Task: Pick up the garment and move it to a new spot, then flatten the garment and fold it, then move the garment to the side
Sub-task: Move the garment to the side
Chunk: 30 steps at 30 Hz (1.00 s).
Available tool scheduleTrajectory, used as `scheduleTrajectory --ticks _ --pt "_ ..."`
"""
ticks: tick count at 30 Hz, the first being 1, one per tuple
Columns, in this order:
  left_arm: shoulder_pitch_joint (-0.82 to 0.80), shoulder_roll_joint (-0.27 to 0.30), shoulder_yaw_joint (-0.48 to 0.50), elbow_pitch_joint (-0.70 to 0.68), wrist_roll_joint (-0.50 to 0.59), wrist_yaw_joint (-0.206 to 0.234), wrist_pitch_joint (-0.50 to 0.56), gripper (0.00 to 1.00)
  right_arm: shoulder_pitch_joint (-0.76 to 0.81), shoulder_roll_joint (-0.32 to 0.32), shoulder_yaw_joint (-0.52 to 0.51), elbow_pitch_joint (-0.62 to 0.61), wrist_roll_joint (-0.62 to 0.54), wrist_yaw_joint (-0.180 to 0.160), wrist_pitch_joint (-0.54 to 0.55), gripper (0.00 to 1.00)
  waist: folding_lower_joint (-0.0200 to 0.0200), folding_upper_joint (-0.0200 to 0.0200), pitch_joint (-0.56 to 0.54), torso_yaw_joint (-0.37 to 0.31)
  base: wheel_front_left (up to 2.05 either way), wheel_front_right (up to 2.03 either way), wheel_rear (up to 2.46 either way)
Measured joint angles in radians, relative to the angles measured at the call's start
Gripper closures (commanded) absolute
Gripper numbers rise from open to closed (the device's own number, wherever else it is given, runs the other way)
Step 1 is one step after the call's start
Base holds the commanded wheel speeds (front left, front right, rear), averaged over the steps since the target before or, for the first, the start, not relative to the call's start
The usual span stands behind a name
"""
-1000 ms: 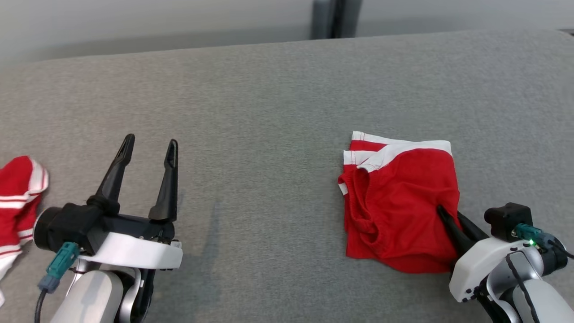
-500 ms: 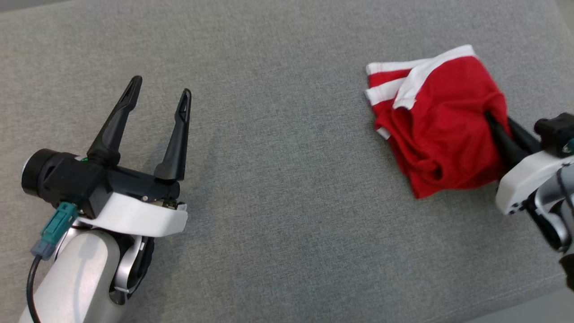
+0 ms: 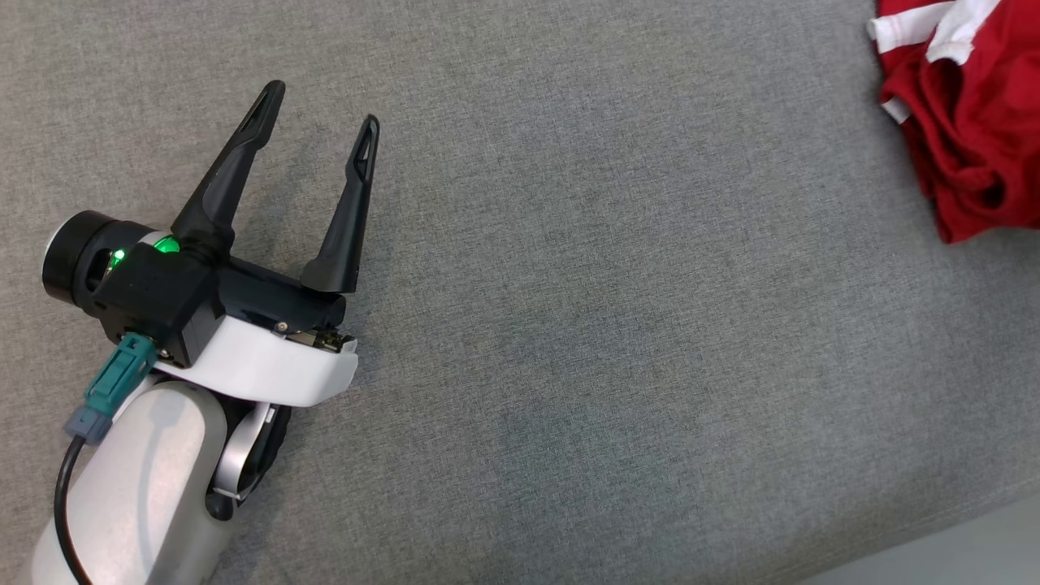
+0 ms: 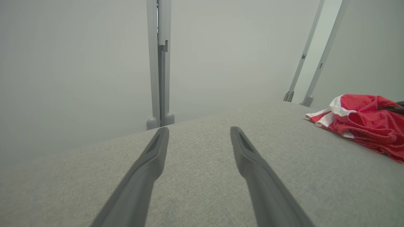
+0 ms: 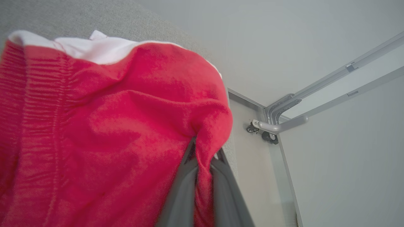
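The garment [image 3: 971, 122] is red with white bands and lies bunched on the grey cloth surface [image 3: 585, 325], at the top right corner of the head view. In the right wrist view my right gripper [image 5: 205, 148] is shut on a pinched fold at the edge of the garment [image 5: 94, 126], and the cloth hangs over its fingers. My left gripper [image 3: 323, 104] hovers open over bare surface far to the left of the garment, with nothing between its fingers. The left wrist view shows the left gripper [image 4: 199, 130] with the garment [image 4: 363, 121] off to its right.
The grey surface ends at an edge in the lower right of the head view, with pale floor [image 3: 959, 561] beyond it. Grey metal frame posts [image 4: 159, 63] stand behind the surface. A frame foot with casters [image 5: 268, 129] is beside the surface's corner.
The head view has swung, so the garment now sits at its top right corner and the right gripper is out of it. The garment has stayed bunched in the right gripper's hold.
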State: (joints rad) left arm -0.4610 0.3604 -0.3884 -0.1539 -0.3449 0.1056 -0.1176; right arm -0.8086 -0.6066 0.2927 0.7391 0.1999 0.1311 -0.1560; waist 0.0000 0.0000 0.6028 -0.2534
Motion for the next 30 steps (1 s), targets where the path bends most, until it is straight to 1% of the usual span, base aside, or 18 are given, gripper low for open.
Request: scheduleTrajectory --ticks 1,2,3,9,12,14,17,21,25,30 --pt "-0.001 0.000 -0.001 0.001 0.000 0.000 0.000 0.00 -0.011 0.002 -0.008 0.022 -0.003 0.000 -0.018 0.65 0.0001 0.0000 0.002 0.000 0.00 0.00 0.00" --pt "-0.004 0.000 -0.002 0.002 0.000 0.000 0.000 0.00 -0.023 0.005 -0.016 0.046 -0.009 0.000 -0.026 0.09 0.0000 0.0000 0.004 0.000 0.00 0.00 0.00" --pt "-0.006 0.000 -0.003 0.004 -0.001 -0.001 0.000 0.00 -0.033 0.009 -0.024 0.069 -0.011 0.000 -0.031 0.00 0.0000 0.0000 0.004 0.001 0.00 0.00 0.00" --pt "-0.017 -0.003 -0.003 0.017 -0.009 -0.003 -0.008 0.00 -0.068 0.052 -0.087 0.180 -0.025 0.000 -0.078 0.00 0.0000 0.0000 -0.003 0.005 0.00 0.00 0.00" --pt "-0.017 -0.004 0.001 0.030 -0.016 -0.002 -0.018 0.00 -0.067 0.081 -0.148 0.189 -0.022 0.000 -0.097 0.00 0.0000 0.0000 -0.019 0.009 0.00 0.00 0.00" --pt "-0.010 -0.004 0.011 0.039 -0.022 0.003 -0.028 0.00 -0.057 0.110 -0.196 0.168 -0.017 0.000 -0.103 0.00 0.0000 0.0000 -0.035 0.010 0.00 0.00 0.00" --pt "0.022 -0.005 0.026 0.053 -0.036 0.020 -0.041 0.00 -0.005 0.169 -0.271 0.057 -0.015 0.000 -0.106 0.00 0.0000 0.0000 -0.066 0.010 0.00 0.00 0.00" --pt "0.071 -0.006 0.051 0.066 -0.058 0.043 -0.059 0.00 0.111 0.261 -0.354 -0.109 -0.032 0.000 -0.108 0.00 0.0000 0.0000 -0.117 0.011 0.00 0.00 0.00" --pt "0.125 -0.010 0.073 0.065 -0.089 0.054 -0.078 0.00 0.225 0.353 -0.398 -0.267 -0.048 0.000 -0.109 0.00 0.0000 0.0000 -0.173 0.021 0.00 0.00 0.00" --pt "0.180 -0.014 0.101 0.068 -0.115 0.064 -0.099 0.00 0.349 0.441 -0.402 -0.410 -0.072 0.000 -0.108 0.00 0.0000 0.0000 -0.230 0.060 0.00 0.00 0.00"
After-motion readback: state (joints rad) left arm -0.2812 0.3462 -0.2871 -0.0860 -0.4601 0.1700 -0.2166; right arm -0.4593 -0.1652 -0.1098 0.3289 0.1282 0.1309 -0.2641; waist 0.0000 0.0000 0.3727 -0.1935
